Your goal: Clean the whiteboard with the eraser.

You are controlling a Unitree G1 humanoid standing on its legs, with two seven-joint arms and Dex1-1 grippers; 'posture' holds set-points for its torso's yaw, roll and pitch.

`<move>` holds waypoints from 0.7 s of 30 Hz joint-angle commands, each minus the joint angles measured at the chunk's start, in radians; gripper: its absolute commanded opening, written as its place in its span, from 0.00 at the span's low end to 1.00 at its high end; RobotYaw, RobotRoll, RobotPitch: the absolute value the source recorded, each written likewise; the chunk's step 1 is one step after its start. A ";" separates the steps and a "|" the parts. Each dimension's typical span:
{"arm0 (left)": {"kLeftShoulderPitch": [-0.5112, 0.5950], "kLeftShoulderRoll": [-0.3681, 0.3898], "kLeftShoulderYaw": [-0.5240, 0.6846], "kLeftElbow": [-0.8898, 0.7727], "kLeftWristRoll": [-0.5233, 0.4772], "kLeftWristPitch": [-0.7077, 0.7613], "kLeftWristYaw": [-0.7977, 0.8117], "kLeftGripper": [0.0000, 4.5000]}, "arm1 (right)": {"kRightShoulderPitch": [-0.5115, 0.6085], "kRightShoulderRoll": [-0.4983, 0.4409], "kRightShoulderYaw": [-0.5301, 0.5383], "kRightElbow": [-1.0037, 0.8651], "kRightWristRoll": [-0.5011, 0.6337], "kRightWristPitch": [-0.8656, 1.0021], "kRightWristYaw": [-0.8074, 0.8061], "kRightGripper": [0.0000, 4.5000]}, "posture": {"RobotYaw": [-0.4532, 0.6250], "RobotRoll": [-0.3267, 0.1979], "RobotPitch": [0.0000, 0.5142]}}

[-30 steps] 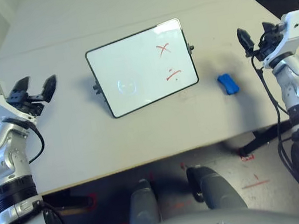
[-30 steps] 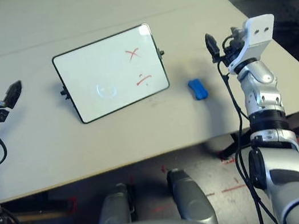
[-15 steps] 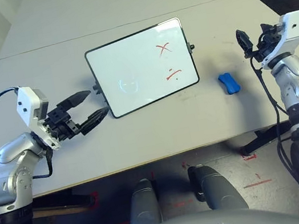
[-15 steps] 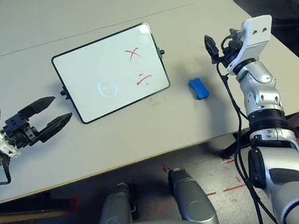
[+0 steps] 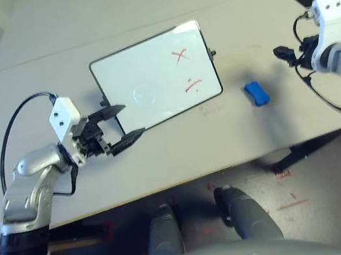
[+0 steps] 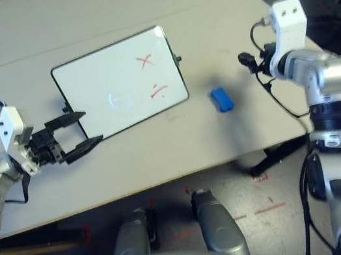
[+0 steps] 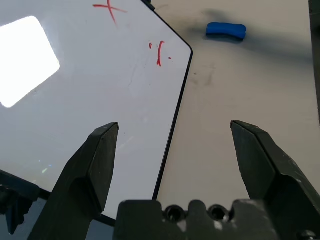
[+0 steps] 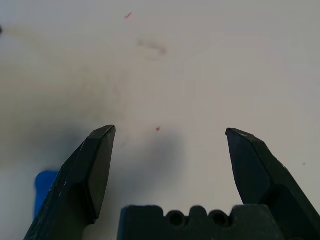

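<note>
The blue eraser (image 5: 257,94) lies on the counter (image 5: 182,155) between whiteboard (image 5: 158,77) and right claw (image 5: 287,55); both claws' fingers stand apart.

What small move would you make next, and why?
I'd likely ease the open right gripper toward the robot's left and down, over the blue eraser: it lies free on the table, to the left of that gripper, while red marks remain on the whiteboard.
</note>
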 commanded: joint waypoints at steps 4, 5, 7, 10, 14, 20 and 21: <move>-0.034 -0.017 -0.030 0.044 0.028 -0.026 -0.013 1.00 | -0.034 0.036 -0.007 -0.158 0.063 0.315 -0.004 1.00 | 0.28 0.62 0.32; -0.036 -0.019 -0.032 0.046 0.031 -0.027 -0.014 1.00 | -0.025 0.040 0.000 -0.173 0.073 0.321 -0.006 1.00 | 0.27 0.62 0.33; -0.037 -0.022 -0.036 0.051 0.035 -0.031 -0.015 1.00 | -0.001 0.053 0.017 -0.198 0.092 0.322 -0.019 1.00 | 0.27 0.62 0.33; -0.038 -0.025 -0.038 0.054 0.038 -0.034 -0.014 1.00 | 0.030 0.081 0.031 -0.226 0.106 0.322 -0.047 1.00 | 0.28 0.62 0.33; -0.041 -0.029 -0.038 0.059 0.040 -0.036 -0.012 1.00 | 0.053 0.114 0.039 -0.239 0.108 0.322 -0.080 1.00 | 0.28 0.62 0.33; -0.036 -0.032 -0.031 0.055 0.043 -0.038 -0.008 1.00 | 0.070 0.147 0.077 -0.262 0.112 0.322 -0.114 1.00 | 0.29 0.62 0.32; -0.036 -0.032 -0.030 0.055 0.044 -0.039 -0.007 1.00 | 0.072 0.150 0.081 -0.263 0.113 0.322 -0.117 1.00 | 0.29 0.62 0.32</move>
